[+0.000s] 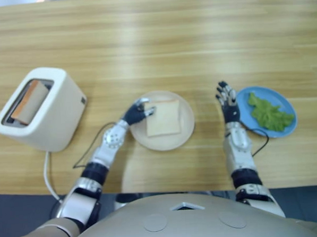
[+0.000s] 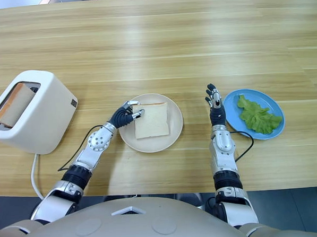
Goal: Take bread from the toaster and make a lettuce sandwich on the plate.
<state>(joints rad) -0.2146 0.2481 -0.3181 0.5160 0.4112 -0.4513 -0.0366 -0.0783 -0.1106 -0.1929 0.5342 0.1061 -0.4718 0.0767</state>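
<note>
spreading across the whole scene is a wide, light wooden table [image 1: 154,39] with long plank grain, and everything else sits toward its near edge. biggest on it is the cream, rounded box-shaped toaster [image 1: 57,116], at the robot's far left and turned at an angle to the table edge. near the middle of the near side lies the round beige plate [image 1: 188,122], and to its right the round blue plate [image 1: 287,105]; the two are apart, with bare wood between them. a square slice of white bread [image 1: 165,119] is tilted over the beige plate, covering most of its centre. a ruffled green lettuce leaf [image 1: 267,114] rests on the blue plate, inside its rim. a brown-crusted slice of bread [image 1: 31,98] stands in the toaster's top slot, its upper edge showing at the opening. the left hand [image 1: 136,114] is at the beige plate's left rim, its dark fingers curled together with the tips closed on the far left corner of the square slice of white bread, which is held with its far edge raised off the plate. the right hand [image 1: 228,103] is over the wood between the two plates, just beside the blue plate's left rim, its fingers straight, slightly spread and pointing away from the robot, grasping nothing and clear of the lettuce leaf. a thin white cable [image 1: 46,172] runs from the toaster's near side across the wood and over the table's near edge
</note>
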